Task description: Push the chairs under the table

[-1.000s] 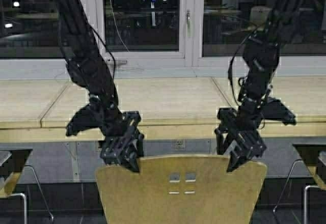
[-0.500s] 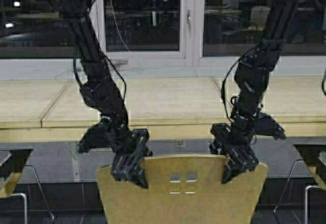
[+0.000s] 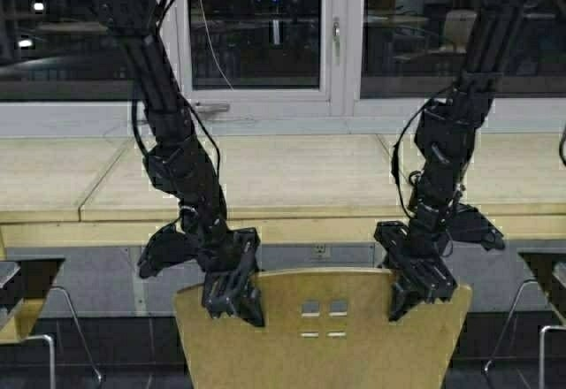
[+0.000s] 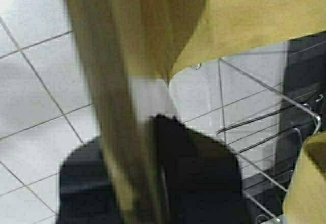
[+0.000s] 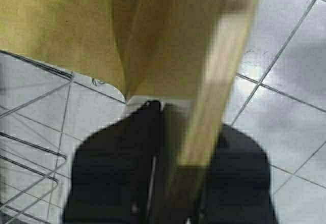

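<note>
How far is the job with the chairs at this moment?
In hand: the left gripper and right gripper both straddle the middle chair backrest's top edge. Left: that chair stands clear of the table front edge. Side chairs show only partly.

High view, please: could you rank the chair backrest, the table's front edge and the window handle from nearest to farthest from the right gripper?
1. Chair backrest: the right gripper sits on its top edge, right side.
2. Table's front edge: just beyond and above the gripper.
3. Window handle: farthest, high on the frame behind the table.
</note>
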Robot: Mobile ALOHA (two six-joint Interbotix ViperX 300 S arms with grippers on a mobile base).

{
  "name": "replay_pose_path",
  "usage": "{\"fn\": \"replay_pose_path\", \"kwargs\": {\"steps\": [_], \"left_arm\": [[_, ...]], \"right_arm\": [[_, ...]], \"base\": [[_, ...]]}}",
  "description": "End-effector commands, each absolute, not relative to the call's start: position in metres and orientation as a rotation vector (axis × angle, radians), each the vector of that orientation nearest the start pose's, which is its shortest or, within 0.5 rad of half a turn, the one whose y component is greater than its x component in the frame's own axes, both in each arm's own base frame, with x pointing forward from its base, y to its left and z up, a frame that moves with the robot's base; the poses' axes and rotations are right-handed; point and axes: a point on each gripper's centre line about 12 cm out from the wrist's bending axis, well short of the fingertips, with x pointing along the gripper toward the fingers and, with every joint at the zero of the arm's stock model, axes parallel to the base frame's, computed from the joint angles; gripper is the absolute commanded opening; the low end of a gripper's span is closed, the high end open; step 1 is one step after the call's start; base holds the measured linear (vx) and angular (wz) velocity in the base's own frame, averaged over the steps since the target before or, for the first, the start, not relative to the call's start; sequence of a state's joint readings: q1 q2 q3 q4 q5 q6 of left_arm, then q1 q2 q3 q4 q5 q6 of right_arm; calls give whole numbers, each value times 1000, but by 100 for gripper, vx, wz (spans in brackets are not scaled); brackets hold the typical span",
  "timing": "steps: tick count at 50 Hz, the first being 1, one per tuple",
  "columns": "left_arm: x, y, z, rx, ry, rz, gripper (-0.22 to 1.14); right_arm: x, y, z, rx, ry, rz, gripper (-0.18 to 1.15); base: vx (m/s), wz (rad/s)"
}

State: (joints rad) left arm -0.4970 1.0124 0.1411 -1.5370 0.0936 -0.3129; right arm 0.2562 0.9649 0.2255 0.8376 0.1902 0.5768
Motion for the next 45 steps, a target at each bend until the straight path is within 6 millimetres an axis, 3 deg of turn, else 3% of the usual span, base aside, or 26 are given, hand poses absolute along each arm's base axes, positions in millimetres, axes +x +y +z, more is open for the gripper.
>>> {"fn": "replay_pose_path", "kwargs": {"steps": [1, 21, 37, 45], "left_arm": [[412, -221, -130, -1353, 1155, 630, 3], [413, -208, -119, -1353, 1121, 651, 3], [409, -186, -117, -1328, 1115, 677, 3], [405, -184, -114, -1298, 1133, 659, 3]], "right_arm": [[426, 137, -119, 985, 1275, -465, 4], [416, 136, -125, 957, 1305, -465, 4], [402, 153, -125, 913, 1333, -438, 4], [394, 157, -129, 894, 1347, -438, 4]], "base": [[7, 7], [15, 8], [24, 3], [27, -6]]}}
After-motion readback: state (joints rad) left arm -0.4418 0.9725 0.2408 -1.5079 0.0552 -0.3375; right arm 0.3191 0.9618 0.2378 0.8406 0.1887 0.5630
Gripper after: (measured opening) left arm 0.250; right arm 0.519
